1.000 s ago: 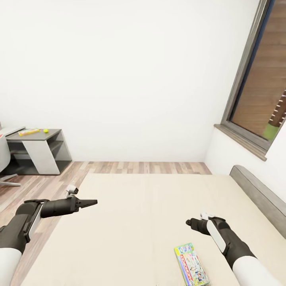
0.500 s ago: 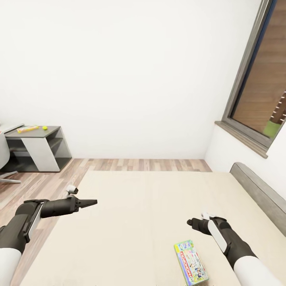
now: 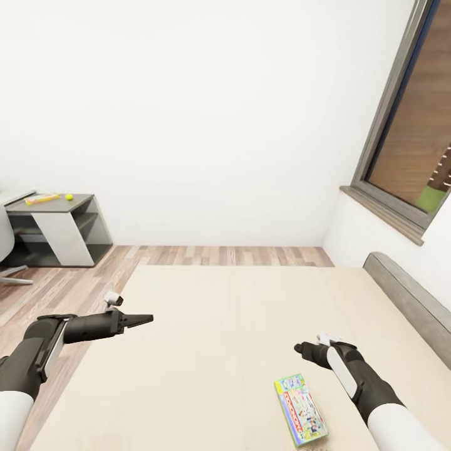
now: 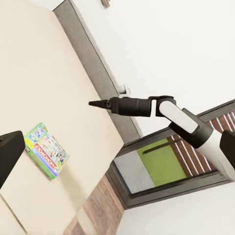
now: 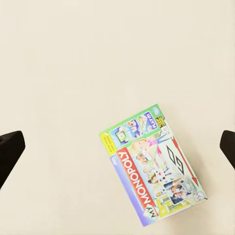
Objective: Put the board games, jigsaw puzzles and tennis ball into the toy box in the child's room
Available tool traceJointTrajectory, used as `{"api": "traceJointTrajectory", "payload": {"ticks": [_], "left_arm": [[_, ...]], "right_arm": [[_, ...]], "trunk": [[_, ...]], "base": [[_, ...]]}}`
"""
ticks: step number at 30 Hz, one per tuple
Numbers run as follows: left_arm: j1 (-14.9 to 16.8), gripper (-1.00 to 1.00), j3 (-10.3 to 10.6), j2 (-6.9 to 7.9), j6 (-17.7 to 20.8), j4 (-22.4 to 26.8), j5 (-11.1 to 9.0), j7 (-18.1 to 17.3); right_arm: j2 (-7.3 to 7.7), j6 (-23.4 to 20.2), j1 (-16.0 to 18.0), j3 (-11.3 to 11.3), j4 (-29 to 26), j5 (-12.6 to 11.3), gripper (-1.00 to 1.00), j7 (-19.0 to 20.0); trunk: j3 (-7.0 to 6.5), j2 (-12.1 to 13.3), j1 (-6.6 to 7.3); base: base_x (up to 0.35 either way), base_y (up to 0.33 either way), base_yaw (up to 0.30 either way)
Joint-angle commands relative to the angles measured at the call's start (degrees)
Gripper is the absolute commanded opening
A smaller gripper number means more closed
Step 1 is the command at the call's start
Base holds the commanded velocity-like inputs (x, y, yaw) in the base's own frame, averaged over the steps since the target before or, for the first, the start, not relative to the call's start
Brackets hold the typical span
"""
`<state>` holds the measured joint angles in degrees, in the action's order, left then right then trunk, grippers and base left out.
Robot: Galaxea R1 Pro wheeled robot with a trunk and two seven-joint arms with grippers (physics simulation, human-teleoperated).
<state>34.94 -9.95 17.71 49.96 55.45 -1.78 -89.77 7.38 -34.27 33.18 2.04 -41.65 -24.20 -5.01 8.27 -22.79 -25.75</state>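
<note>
A colourful Monopoly board game (image 3: 300,410) lies flat on the beige bed (image 3: 238,326), close to its near edge; it also shows in the right wrist view (image 5: 152,164) and the left wrist view (image 4: 46,149). My right gripper (image 3: 300,349) hovers just above and beyond the board game, open, its dark fingers (image 5: 10,149) spread wide with nothing between them. My left gripper (image 3: 147,319) hangs open over the bed's left side, empty. Far off at the left, a grey table (image 3: 59,219) carries the tennis ball (image 3: 69,196) and a flat yellow-orange box (image 3: 42,199).
A grey headboard (image 3: 407,300) runs along the bed's right side under a window (image 3: 413,131). Wood floor (image 3: 75,282) lies between the bed and the table. Part of a chair (image 3: 6,250) stands at the far left edge.
The whole picture has shifted: the table sits higher and the board game shows more fully, so the camera has moved. Both arms keep their pose.
</note>
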Motion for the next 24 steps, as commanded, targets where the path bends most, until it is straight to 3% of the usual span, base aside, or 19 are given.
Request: {"api": "traceJointTrajectory", "payload": {"ticks": [1, 24], "left_arm": [[0.04, 1.0, 0.01, 0.02, 0.6, 0.01, 0.03, -0.23], [0.04, 1.0, -0.07, 0.34, 0.57, 0.01, 0.19, -0.23]], "right_arm": [[0.11, -0.02, 0.04, 0.22, -0.1, -0.6, 1.0, -0.53], [-0.18, 0.78, 0.04, 0.25, 0.02, -0.59, 1.0, -0.53]], "trunk": [[0.22, -0.13, -0.03], [2.4, -0.13, -0.03]], "base": [[0.0, 0.0, 0.0], [0.0, 0.0, 0.0]]}}
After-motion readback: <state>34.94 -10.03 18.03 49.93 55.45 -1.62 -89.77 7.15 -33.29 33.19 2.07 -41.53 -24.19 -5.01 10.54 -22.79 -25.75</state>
